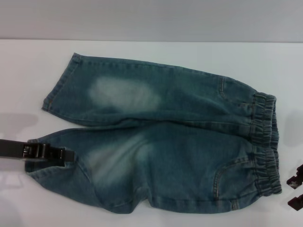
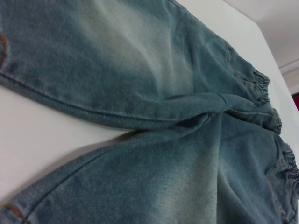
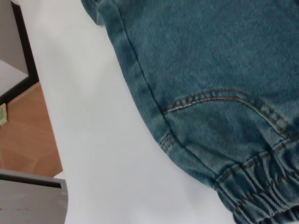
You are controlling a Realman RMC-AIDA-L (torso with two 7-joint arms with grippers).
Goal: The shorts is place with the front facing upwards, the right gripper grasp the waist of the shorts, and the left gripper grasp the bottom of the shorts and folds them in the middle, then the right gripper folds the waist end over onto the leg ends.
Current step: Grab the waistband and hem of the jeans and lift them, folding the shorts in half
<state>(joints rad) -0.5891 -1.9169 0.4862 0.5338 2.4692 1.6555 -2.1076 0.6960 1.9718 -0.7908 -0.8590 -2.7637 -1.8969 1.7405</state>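
- I took the shorts (image 1: 165, 137) as my landmark. They lay flat and front up on the white table (image 1: 28, 66), with both curved pockets showing, the legs toward my left and the gathered band toward my right.
- Nearest to me was the lower leg. The left gripper (image 1: 47, 151) was at its hem, on the bottom of the shorts (image 1: 35, 158). Its prongs lay over the hem edge, but I could not tell if they were apart or clamped on the cloth.
- The right gripper (image 1: 296, 188) was just beside the waist of the shorts (image 1: 265, 142), at the near corner of the band. Its two prongs stood apart with a gap between them, and they held nothing; the band was not touched.
- In the right wrist view I saw the near pocket seam and the ruched band (image 3: 261, 196) close below the camera.
- Farther from me the upper leg lay spread, its hem (image 1: 59, 85) free, with a narrow strip of table between the two legs.
- I judged that the first step, the grasping, was in hand, and no fold was made yet.
- The next move called for the right gripper to go onto the band and close. The left one must have a sure hold on the hem before any lift, otherwise the denim could slip.
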